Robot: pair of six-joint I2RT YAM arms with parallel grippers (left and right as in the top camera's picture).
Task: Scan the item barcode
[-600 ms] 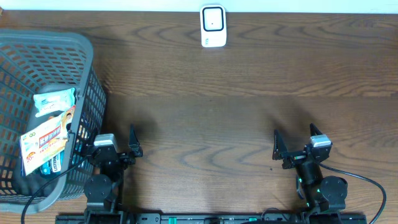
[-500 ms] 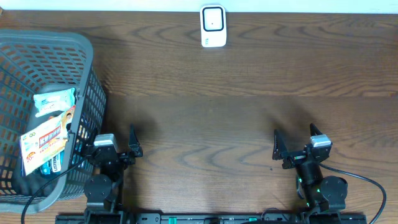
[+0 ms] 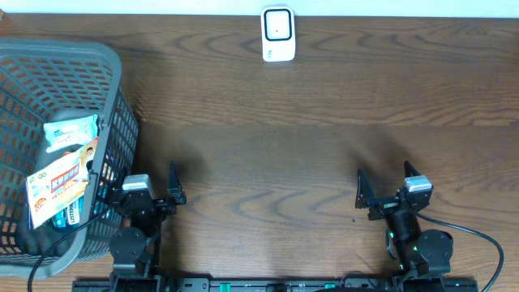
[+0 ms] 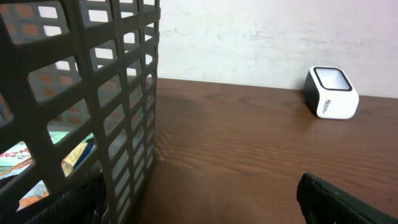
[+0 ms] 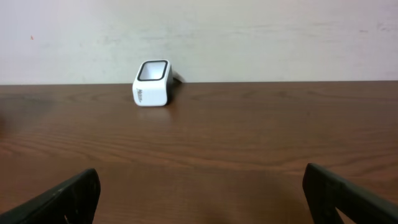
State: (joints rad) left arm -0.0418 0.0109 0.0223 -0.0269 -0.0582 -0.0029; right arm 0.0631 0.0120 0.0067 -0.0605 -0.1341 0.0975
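Observation:
The white barcode scanner [image 3: 277, 34] stands at the table's far edge, in the left wrist view [image 4: 331, 92] and in the right wrist view [image 5: 152, 83]. The items lie in the grey basket [image 3: 113, 97] on the left: a pale wipes pack [image 3: 71, 132], an orange-and-white packet [image 3: 58, 180] and a blue packet [image 3: 69, 215]. My left gripper [image 3: 135, 174] is open and empty at the near edge, hard against the basket's corner; its left finger [image 4: 62, 199] shows by the mesh. Low on the near right, my right gripper [image 3: 383, 174] stands open with bare wood between its fingers [image 5: 348, 199].
The basket wall [image 4: 124, 93] fills the left half of the left wrist view, with packets visible through the mesh. A pale wall [image 5: 249, 37] rises behind the table's far edge. Dark wood table [image 3: 268, 146] stretches between the grippers and the scanner.

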